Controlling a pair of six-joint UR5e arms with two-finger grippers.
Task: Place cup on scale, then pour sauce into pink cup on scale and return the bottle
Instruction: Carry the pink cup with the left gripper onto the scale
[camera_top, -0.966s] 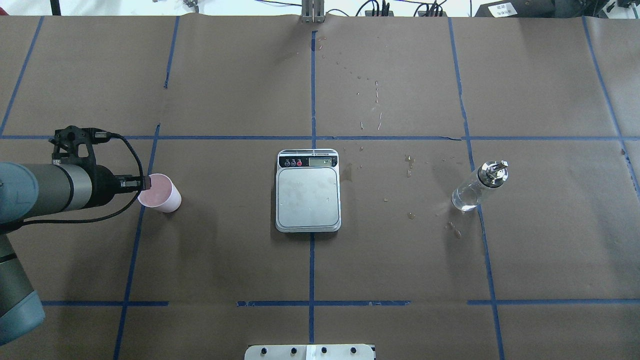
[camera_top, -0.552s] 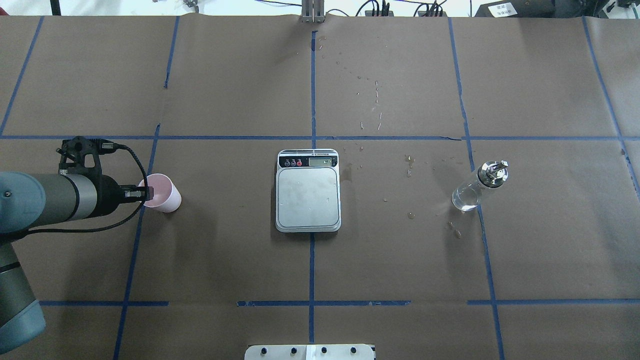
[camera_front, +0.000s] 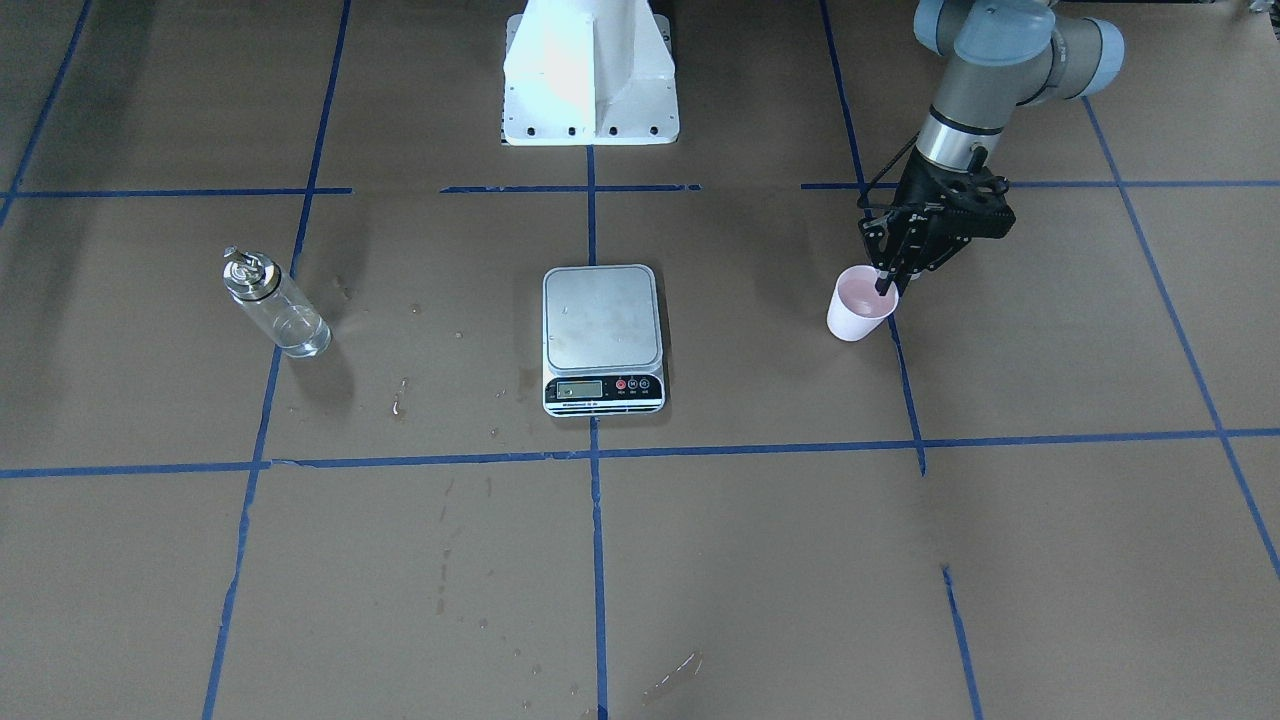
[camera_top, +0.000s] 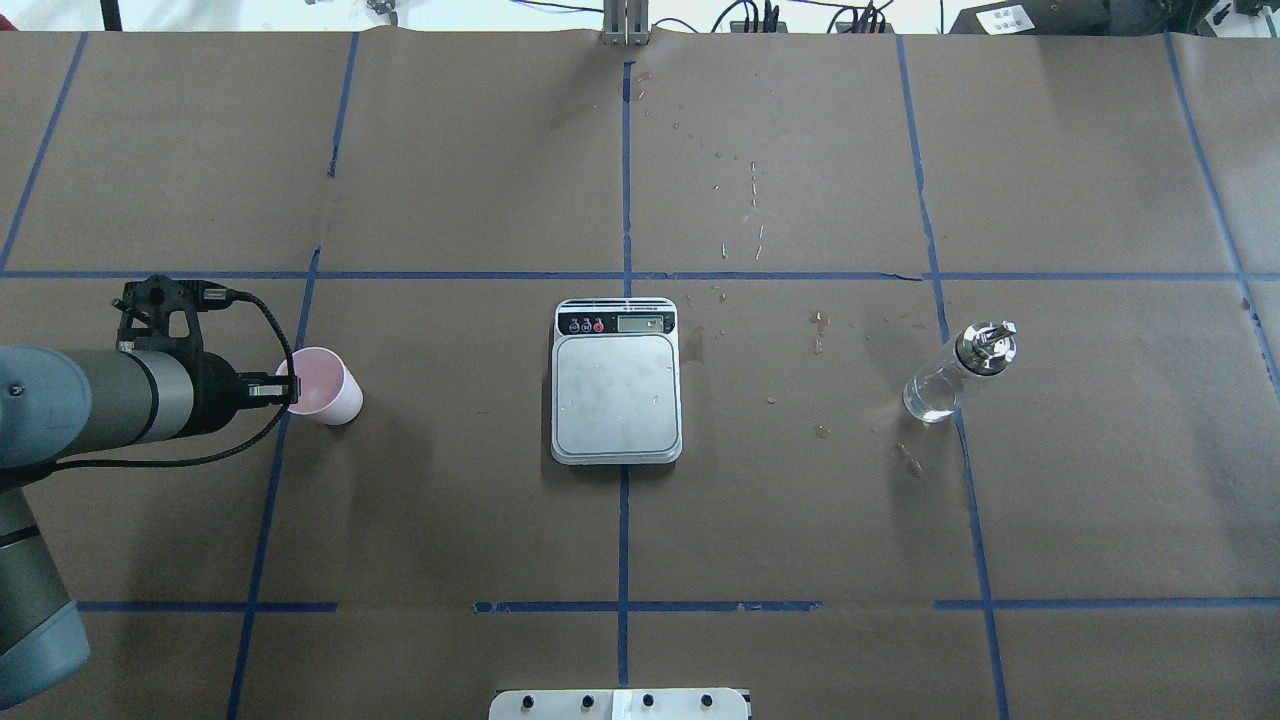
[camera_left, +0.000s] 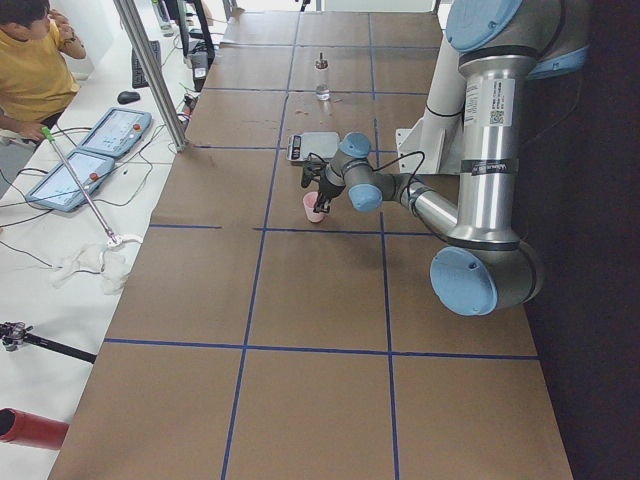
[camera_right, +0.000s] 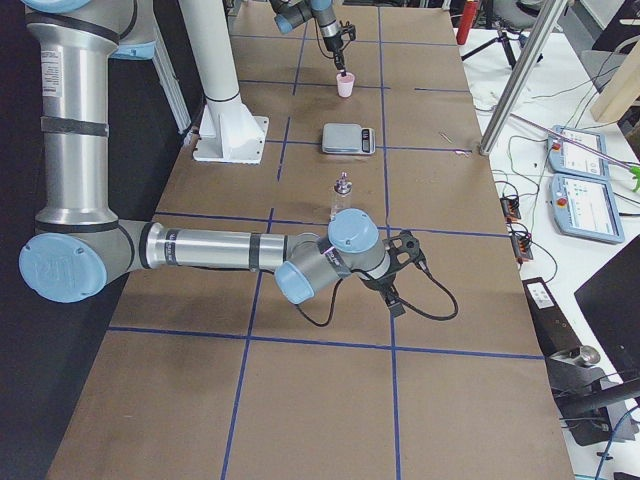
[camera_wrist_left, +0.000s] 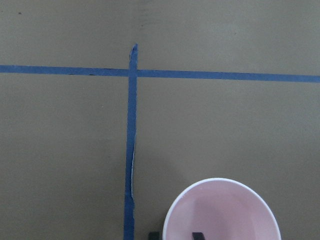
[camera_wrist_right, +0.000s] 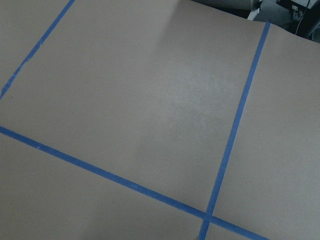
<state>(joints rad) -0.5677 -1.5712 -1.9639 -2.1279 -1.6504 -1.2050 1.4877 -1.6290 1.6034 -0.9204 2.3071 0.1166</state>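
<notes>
L gripper (camera_top: 286, 388) shifted slightly vs 1 s ago; I see it open, straddling pink cup (camera_top: 325, 388) rim. R gripper (camera_right: 392, 304): can't tell.

I have the overhead camera looking forward and down from behind the robot (camera_front: 590, 70) and the front one facing it steeply; both hold the scale (camera_top: 617, 385) mid-frame. Two end cameras look along the table (camera_left: 310, 290) from afar; the left wrist camera sits close over the cup (camera_wrist_left: 221, 212).

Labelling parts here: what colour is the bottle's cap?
Silver; the bottle cap shows best in the front-facing view.
</notes>
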